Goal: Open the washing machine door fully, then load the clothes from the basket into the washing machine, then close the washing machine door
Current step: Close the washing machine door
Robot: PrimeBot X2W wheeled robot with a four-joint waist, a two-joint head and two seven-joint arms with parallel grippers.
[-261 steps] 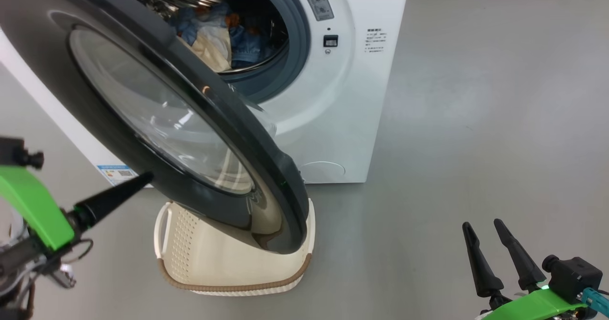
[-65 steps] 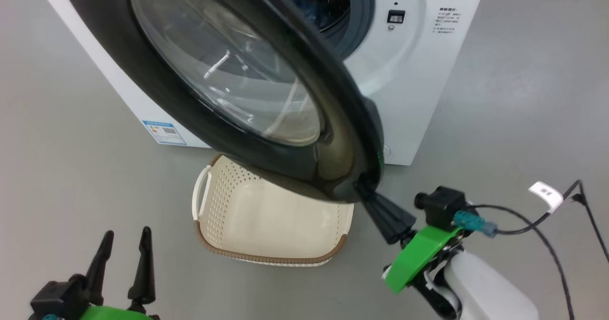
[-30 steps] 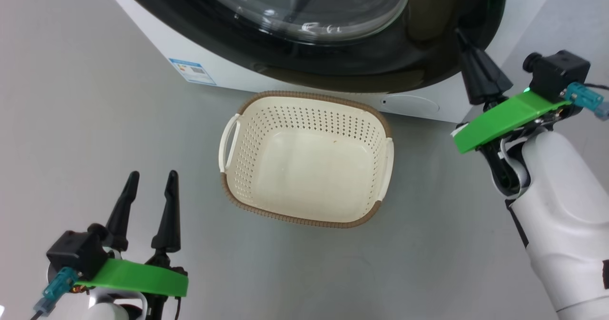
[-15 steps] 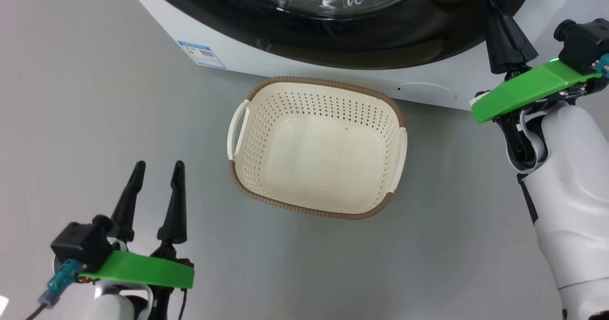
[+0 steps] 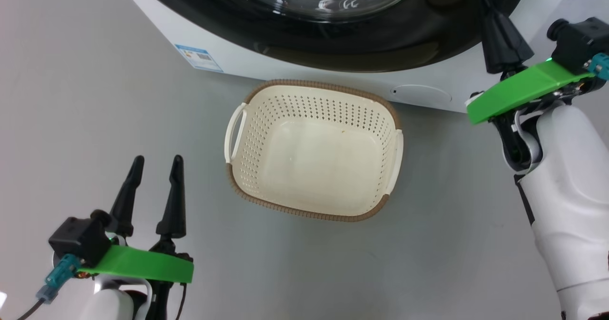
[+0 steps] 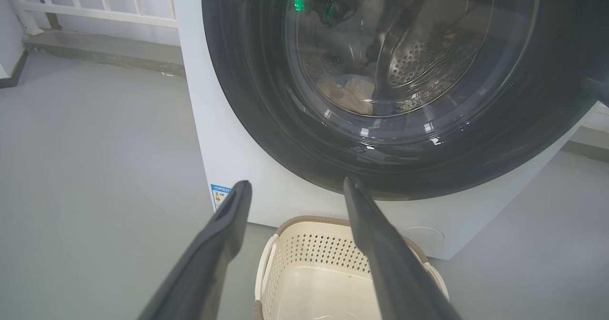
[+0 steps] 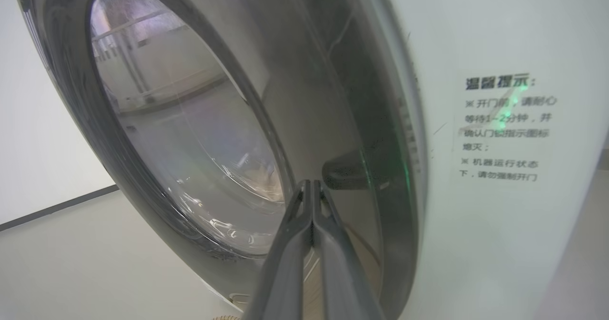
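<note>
At the right edge of the head view, the right gripper (image 5: 484, 1) is seen with its two dark fingers pressed together into a single point, nothing being held between them. In the right wrist view, the right gripper (image 7: 311, 183) is pointed at the glossy black ring of the washing machine door (image 7: 333, 72), just beside a dark recess in that ring. Whether the tips touch the ring cannot be told. The door is laid close against the white front of the washing machine (image 5: 447, 84), and whether it is latched cannot be told. A printed notice (image 7: 504, 130) is stuck on the white front just beyond the door's edge.

At the lower left of the head view, the left gripper (image 5: 158, 160) is held above the grey floor (image 5: 95, 120), its fingers spread wide and gripping nothing. It is kept well apart from the machine.

Through the bulging glass, in the left wrist view, the clothes (image 6: 352, 92) are dimly made out as a pale heap low in the steel drum.

The basket (image 5: 323, 84) is set on the floor just in front of the machine, under the door's lower rim, between the two arms. Its bare cream bottom is shown. A blue label (image 5: 197, 57) is stuck low on the machine's front, to the basket's left.
</note>
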